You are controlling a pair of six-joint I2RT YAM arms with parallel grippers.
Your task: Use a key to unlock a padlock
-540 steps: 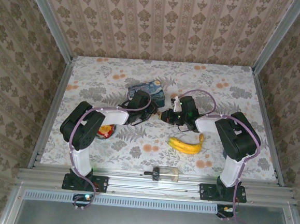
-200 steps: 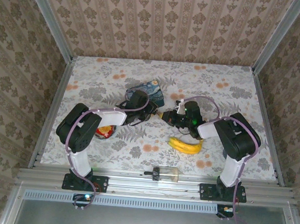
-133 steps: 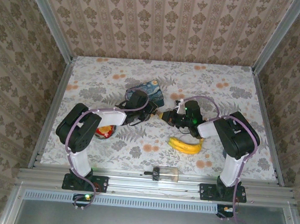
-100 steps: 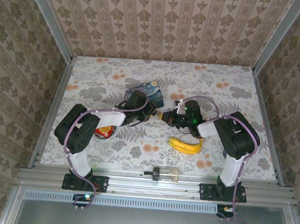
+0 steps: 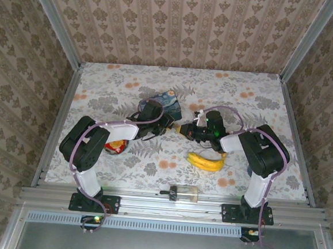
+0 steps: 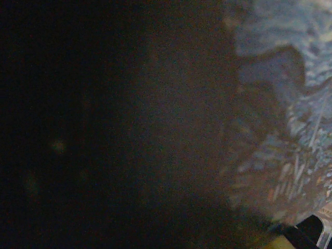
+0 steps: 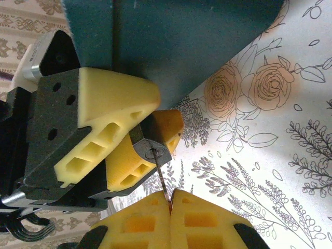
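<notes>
Right hand has its two yellow pads pressed together on one key, a thin dark blade. The key's long axis runs straight out from the pads to the padlock, and its tip meets the keyway slot. How deep it sits cannot be told.

One padlock, small and dark, faces its keyway end toward the right hand. Its shackle end is hidden. Left hand is closed on the padlock, one yellow finger on each side.

On the overhead view, near to far:
- One clear cylinder with a black cap lies at the near edge.
- One banana lies on the worktop, just near of the right forearm.
- One red item is partly covered by the left arm.
- Right hand and left hand meet tip to tip at mid-worktop. The padlock sits between them, too small to resolve there.
- One blue painted tin box lies just beyond the left hand.

Both arms have their elbows out to the sides and their forearms reaching inward. The hands lie along one left-right line.

The left wrist view is dark and blurred, with blue paintwork of the tin box at its right.
</notes>
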